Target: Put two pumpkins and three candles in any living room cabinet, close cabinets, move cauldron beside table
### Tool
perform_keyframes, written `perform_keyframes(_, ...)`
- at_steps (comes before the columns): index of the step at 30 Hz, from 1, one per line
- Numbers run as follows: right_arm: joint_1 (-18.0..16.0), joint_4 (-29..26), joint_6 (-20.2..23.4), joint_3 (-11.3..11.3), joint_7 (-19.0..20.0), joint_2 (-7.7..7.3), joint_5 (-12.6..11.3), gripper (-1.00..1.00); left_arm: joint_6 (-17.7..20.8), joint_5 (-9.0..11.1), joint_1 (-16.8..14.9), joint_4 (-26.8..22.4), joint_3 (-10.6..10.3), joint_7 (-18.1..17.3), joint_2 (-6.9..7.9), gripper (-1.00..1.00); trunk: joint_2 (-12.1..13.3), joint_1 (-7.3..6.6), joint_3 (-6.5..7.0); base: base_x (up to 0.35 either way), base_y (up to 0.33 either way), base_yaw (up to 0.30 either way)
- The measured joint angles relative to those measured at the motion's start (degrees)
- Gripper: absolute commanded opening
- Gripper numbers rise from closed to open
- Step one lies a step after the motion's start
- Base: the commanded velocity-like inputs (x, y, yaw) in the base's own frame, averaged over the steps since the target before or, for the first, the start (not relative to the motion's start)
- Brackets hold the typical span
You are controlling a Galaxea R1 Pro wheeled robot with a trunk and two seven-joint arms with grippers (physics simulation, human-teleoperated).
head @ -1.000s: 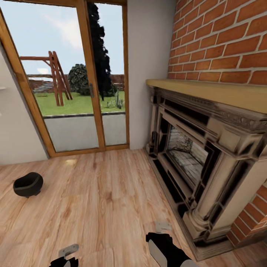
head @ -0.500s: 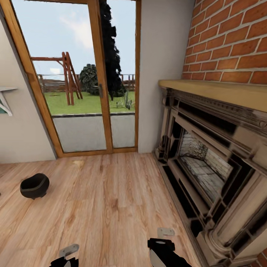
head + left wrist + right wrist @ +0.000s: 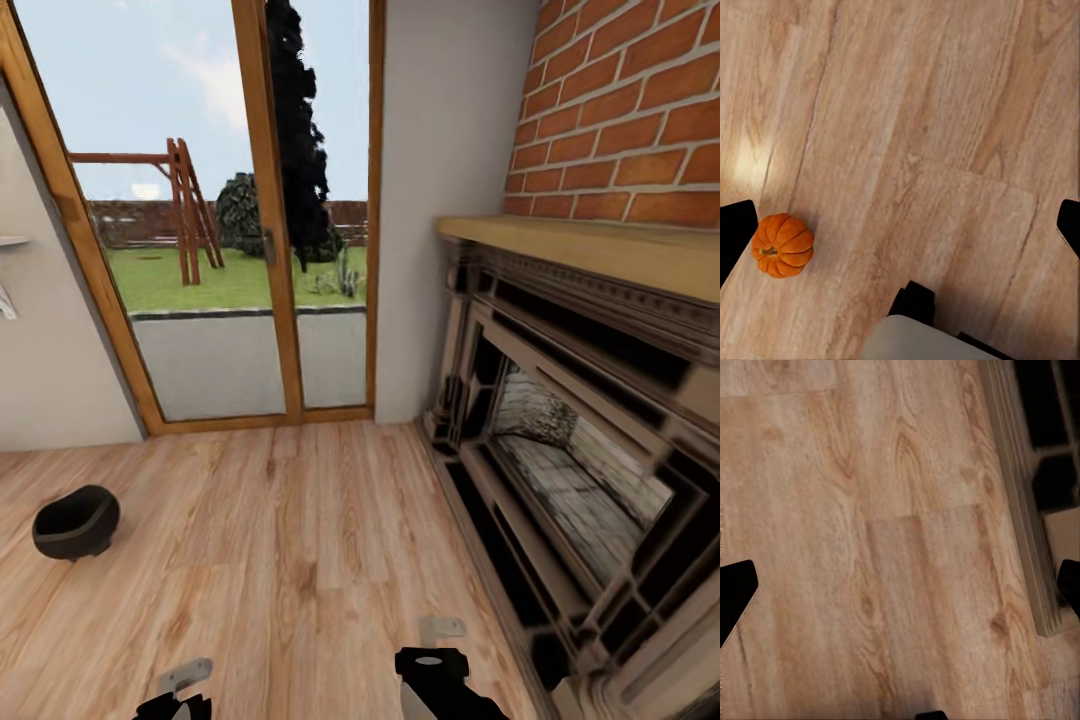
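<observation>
We are in the living room of a home. At 3 o'clock an ornate fireplace point(image 3: 570, 450) with a wooden mantel point(image 3: 600, 250) sits in a red brick wall point(image 3: 640, 110). At 12 o'clock a wood-framed glass door point(image 3: 220, 230) looks onto a garden with a swing frame point(image 3: 180, 205). Pale wood-plank floor point(image 3: 300, 560) runs underfoot.

Floor point(image 3: 300, 560): pale wood planks with visible grain and a satin sheen. Cauldron point(image 3: 75, 521) on it: matt black. Pumpkin point(image 3: 783, 245): ribbed, matt orange skin. Fireplace point(image 3: 570, 470) surround: carved, stone-like, worn finish; wooden mantel above, beneath rough red brick wall point(image 3: 640, 110). Door frame point(image 3: 265, 230): varnished wood, glass panes.
</observation>
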Motion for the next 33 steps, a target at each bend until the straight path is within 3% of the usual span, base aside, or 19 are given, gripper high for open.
perform_keyframes(33, 0.00, -0.11, 0.16, -0.03, -0.08, 0.00, -0.11, 1.00, -0.05, -0.17, 0.00, 0.90, 0.00, 0.00, -0.08, 1.00, 0.00, 0.00, 0.00, 0.334, -0.010, 0.287)
